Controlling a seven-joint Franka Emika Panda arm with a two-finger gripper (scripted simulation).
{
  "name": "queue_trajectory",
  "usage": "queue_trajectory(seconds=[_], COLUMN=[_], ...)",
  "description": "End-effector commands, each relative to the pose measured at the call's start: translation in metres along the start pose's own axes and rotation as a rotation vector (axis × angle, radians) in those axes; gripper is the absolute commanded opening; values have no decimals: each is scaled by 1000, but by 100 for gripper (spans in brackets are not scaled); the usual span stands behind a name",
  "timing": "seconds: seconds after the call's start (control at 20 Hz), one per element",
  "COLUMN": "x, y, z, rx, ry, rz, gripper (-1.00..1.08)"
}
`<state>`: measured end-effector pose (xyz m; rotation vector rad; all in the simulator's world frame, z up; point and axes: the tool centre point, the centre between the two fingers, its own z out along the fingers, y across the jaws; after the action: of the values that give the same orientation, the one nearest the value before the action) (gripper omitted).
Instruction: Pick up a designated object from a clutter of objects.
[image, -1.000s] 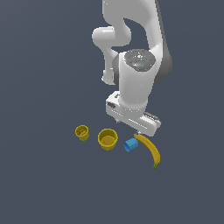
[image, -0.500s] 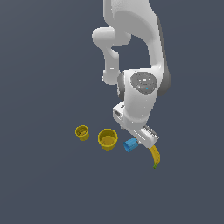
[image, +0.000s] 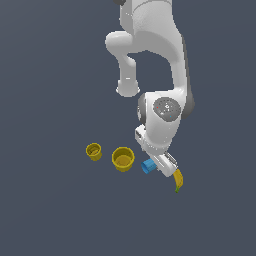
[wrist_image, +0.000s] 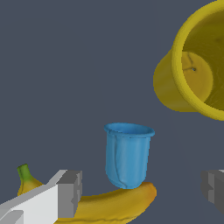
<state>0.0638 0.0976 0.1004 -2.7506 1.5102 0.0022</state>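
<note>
Pincer (wrist_image: 142, 188) wide open, holding nothing. Small blue cup (wrist_image: 127, 154) sits below its fingers, touching the banana (wrist_image: 109, 203).

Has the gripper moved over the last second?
Yes. The gripper has dropped toward the blue cup, judged against the larger yellow cup, which stayed put.
</note>
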Motion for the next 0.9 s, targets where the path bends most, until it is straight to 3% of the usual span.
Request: queue_trajectory(seconds=[0.0, 0.85], x=[-2, -4], y=[-1, -1], z=[7, 39], rx=[-1, -3], ry=[2, 3], rz=[29, 63], gripper=[100, 100])
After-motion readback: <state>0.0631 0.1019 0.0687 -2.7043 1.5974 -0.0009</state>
